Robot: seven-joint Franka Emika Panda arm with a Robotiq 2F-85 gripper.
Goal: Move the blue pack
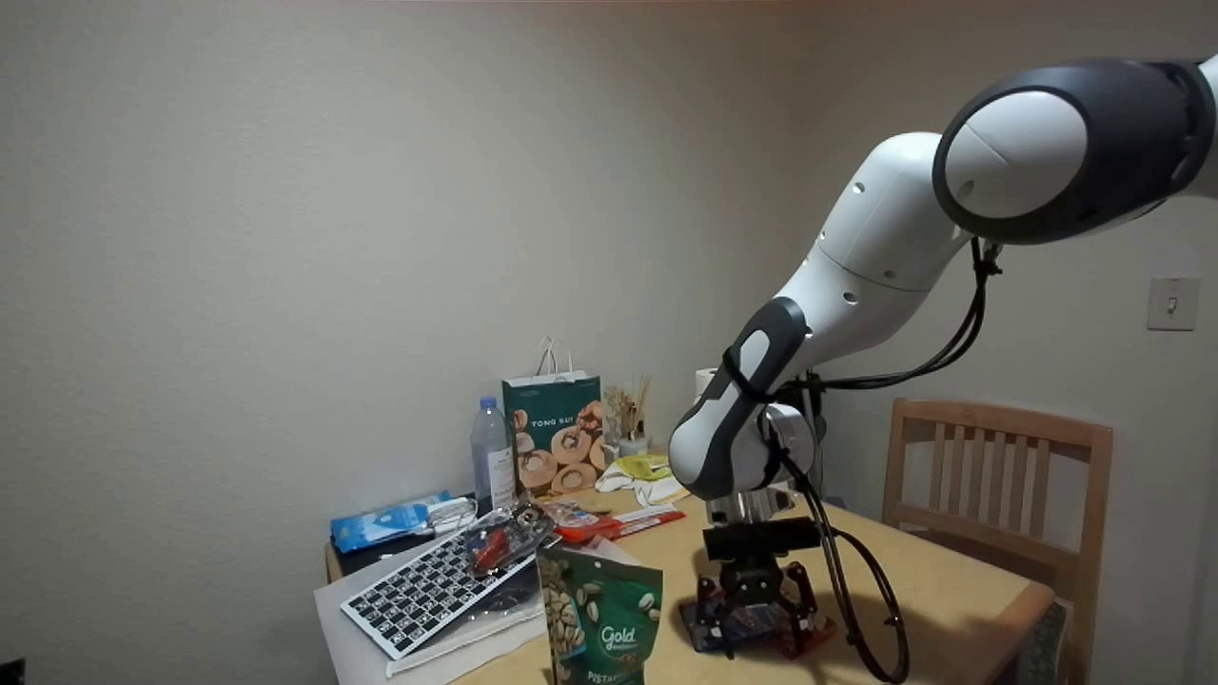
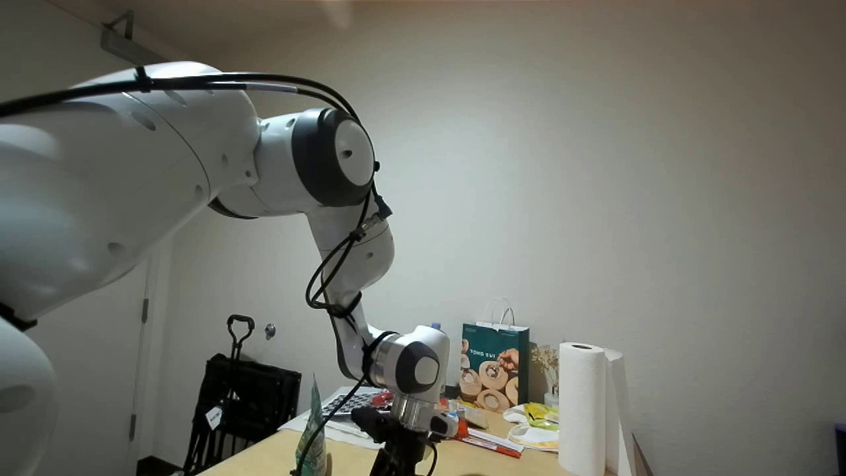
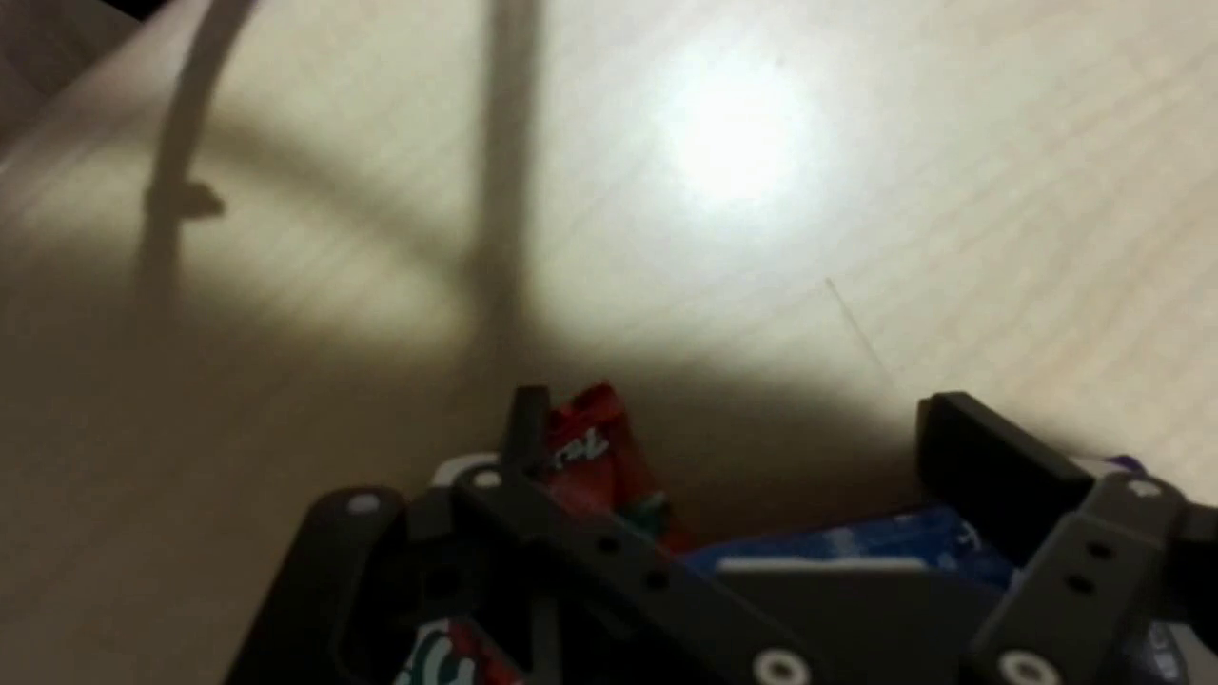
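Wooden tabletop (image 1: 952, 571) below, the hand (image 3: 742, 428) is spread wide over the blue pack (image 3: 861, 539), any contact unclear.

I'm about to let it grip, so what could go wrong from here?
In the wrist view, the small glossy blue pack and shiny red packet show between the jaws of the open black hand, so closing might grab both. The upright green pistachio pouch stands to one side of the hand; a sideways swing could tip it.
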